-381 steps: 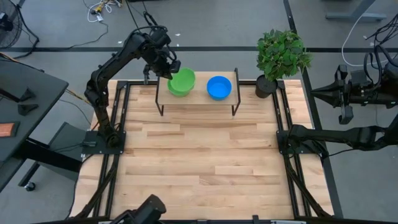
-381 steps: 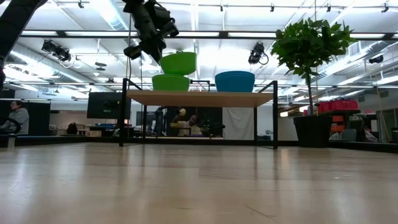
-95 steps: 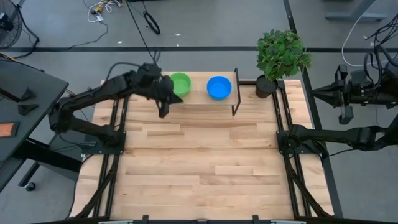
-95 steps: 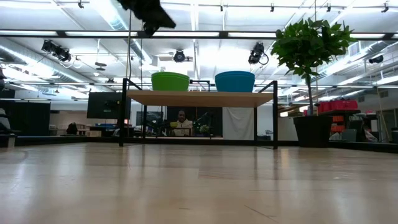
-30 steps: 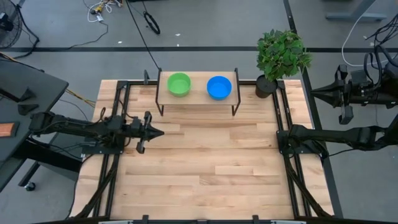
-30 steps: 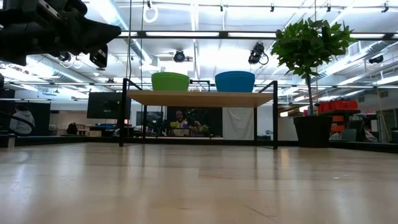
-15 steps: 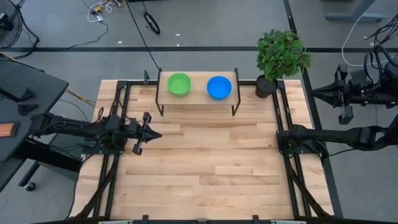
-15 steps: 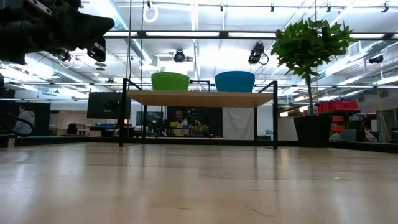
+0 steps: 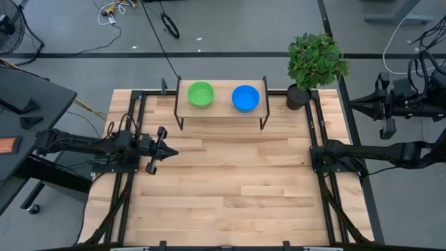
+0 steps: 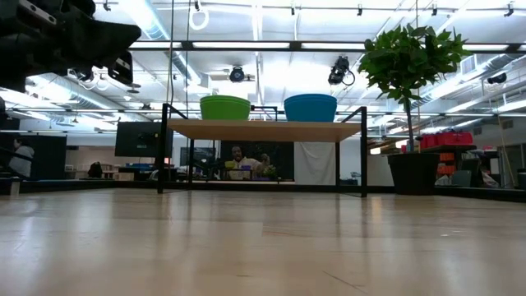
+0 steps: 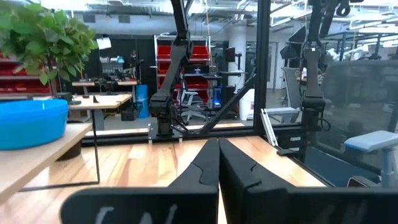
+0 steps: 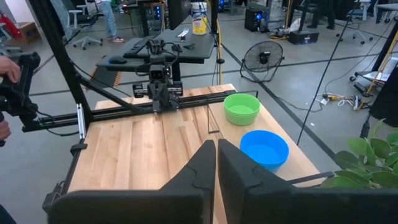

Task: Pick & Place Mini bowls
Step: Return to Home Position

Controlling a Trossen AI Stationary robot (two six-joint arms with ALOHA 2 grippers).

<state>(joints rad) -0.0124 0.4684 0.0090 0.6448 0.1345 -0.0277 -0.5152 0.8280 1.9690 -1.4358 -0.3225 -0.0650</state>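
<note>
Green bowls [image 9: 201, 93] and blue bowls [image 9: 245, 97] are set rim-up on the shelf [image 9: 223, 97]; left claw [image 11: 218, 144] and right claw [image 12: 216, 144] are clenched.

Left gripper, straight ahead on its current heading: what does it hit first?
Nothing close. The left gripper points across the table, clear of the shelf. First in line looks to be the parked right arm at the far edge, though alignment is hard to judge.
</note>
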